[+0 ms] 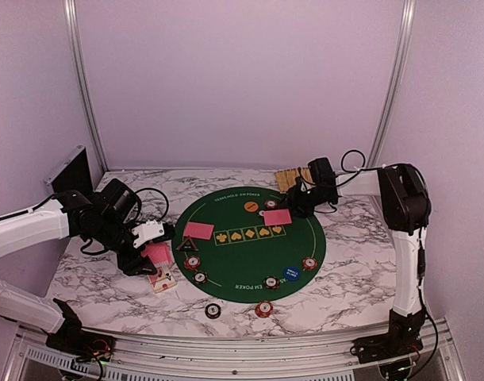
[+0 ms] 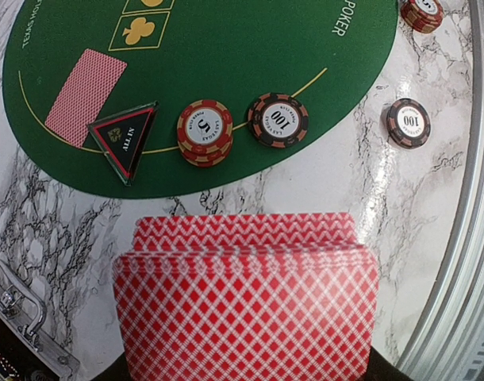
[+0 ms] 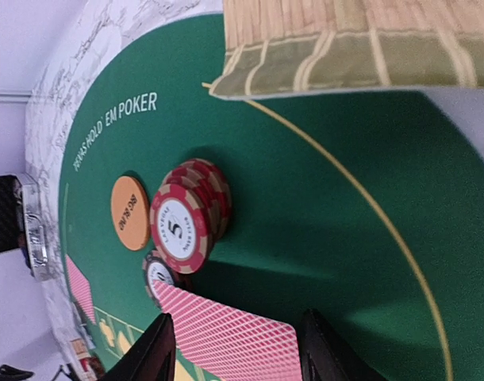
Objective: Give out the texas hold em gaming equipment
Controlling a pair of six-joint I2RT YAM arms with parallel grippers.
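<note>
My left gripper (image 1: 149, 251) is shut on a deck of red-backed cards (image 2: 246, 302) just off the left rim of the green mat (image 1: 250, 274); the deck hides its fingers. Beyond the deck, a single red-backed card (image 2: 85, 97), the black triangle button (image 2: 124, 136), a red-and-white chip stack (image 2: 204, 131) and a dark chip (image 2: 278, 119) lie near the rim. My right gripper (image 3: 238, 353) is open at the far right of the mat, its fingers either side of a red-backed card (image 3: 226, 337) lying there. A red chip stack (image 3: 182, 222), a dark chip (image 3: 159, 274) and the orange button (image 3: 129, 213) lie just beyond it.
The tan woven tray (image 1: 290, 176) sits behind the right gripper. The blue button (image 1: 290, 274) and a red chip (image 1: 309, 263) lie on the mat's near right. Two chips (image 1: 213, 310) (image 1: 263, 308) sit on the marble in front. Face-up cards (image 1: 163, 279) lie below the left gripper.
</note>
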